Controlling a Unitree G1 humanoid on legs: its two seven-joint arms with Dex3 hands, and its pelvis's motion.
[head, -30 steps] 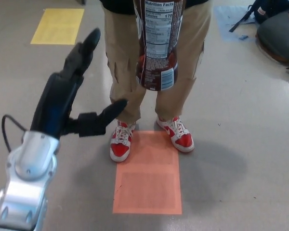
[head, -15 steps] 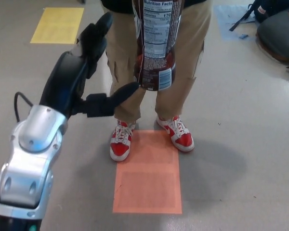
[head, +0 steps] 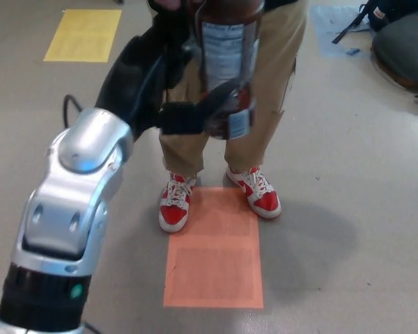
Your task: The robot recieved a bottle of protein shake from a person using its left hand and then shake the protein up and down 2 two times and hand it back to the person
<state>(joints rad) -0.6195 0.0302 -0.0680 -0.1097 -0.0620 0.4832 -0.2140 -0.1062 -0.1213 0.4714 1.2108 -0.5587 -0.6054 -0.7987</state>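
Bottle point(head: 226, 62), top centre: brown, white label panel, upright. My left hand point(head: 168, 83) wraps it, thumb across its base.

Silver forearm point(head: 76, 188), black left hand point(head: 150, 76), black cable point(head: 70, 104).

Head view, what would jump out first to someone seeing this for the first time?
The big silver and black left arm rising from the lower left, its black left hand reaching the brown protein shake bottle with a white label at top centre, thumb across the bottle's lower part. Behind it stands a person in tan trousers and red and white sneakers, toes at the orange rectangle on the grey floor.
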